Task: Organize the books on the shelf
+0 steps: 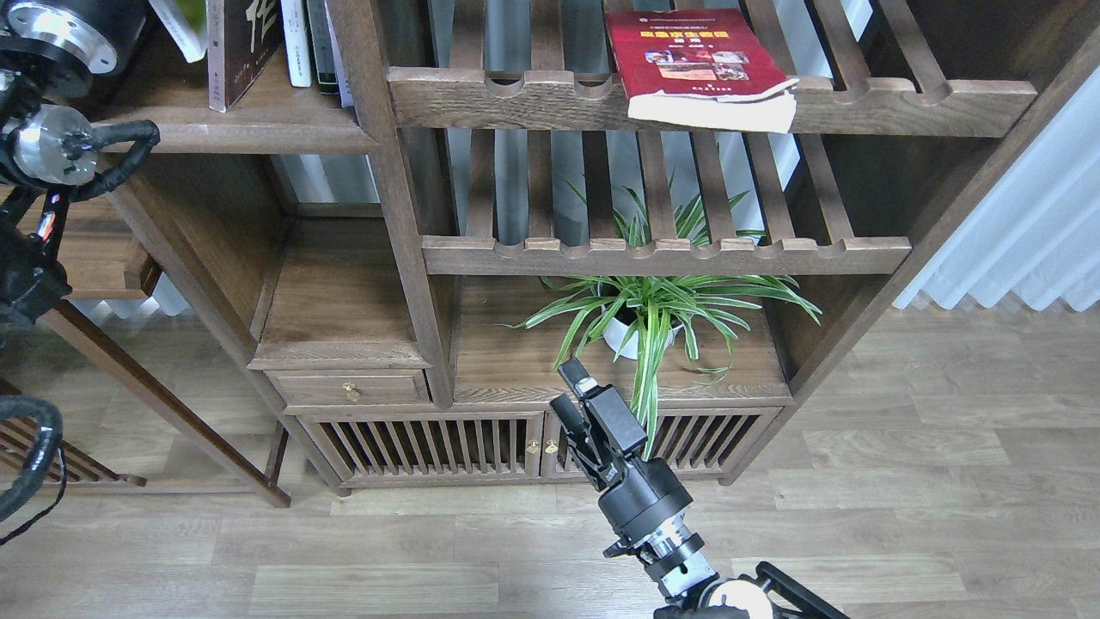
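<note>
Right gripper (pixel 574 392) sits low, in front of the spider plant (pixel 657 314). Its two fingers are a little apart and hold nothing. Left of the plant and far up, only thick joints of the left arm (pixel 51 129) show at the picture's edge, so I cannot tell how its gripper stands. Up there the dark maroon book (pixel 236 47) stands on the flat shelf (pixel 232 131), with the yellow-green book (pixel 185 21) beside it, leaning. High above the plant, the red book (pixel 696 64) lies on a slatted rack (pixel 713 101), its pages hanging over the front. I think a bump could make it fall on the plant.
</note>
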Robot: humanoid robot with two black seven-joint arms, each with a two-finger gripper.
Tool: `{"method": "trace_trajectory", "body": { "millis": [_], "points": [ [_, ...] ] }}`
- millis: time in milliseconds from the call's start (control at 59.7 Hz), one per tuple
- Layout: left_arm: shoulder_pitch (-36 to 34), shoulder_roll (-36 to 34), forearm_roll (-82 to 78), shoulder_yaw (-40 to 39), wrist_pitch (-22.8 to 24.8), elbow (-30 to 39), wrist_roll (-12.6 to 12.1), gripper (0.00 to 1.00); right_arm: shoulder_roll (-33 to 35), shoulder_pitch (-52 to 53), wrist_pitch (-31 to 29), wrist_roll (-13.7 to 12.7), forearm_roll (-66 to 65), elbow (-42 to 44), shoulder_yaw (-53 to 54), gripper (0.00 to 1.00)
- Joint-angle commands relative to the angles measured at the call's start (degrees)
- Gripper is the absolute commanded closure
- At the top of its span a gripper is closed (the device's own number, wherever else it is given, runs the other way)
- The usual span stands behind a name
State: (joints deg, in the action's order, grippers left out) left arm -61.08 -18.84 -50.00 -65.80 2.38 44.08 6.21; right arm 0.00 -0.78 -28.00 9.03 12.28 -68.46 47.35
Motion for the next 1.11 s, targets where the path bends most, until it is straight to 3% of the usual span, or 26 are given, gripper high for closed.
{"method": "trace_trajectory", "body": {
  "millis": [0, 151, 486, 1089],
  "points": [
    [0.1, 0.0, 0.0, 1.1, 0.0, 0.1, 0.6, 0.87, 0.0, 0.2, 0.0, -0.1, 0.0, 0.1, 0.0, 0.03],
    [0.3, -0.3, 0.0, 1.4, 0.1, 0.4, 0.8, 0.82, 0.0, 0.2, 0.0, 0.0, 0.0, 0.3, 0.0, 0.02],
    [1.1, -2.9, -0.2, 2.4, 0.0, 2.2, 1.4, 0.54, 0.0, 0.0, 0.0, 0.1, 0.0, 0.5, 0.0, 0.02],
    [-0.5, -3.0, 0.0, -0.8, -0.1, 9.7, 0.1, 0.47, 0.0, 0.2, 0.0, 0.3, 0.0, 2.2, 0.3, 0.02]
  ]
}}
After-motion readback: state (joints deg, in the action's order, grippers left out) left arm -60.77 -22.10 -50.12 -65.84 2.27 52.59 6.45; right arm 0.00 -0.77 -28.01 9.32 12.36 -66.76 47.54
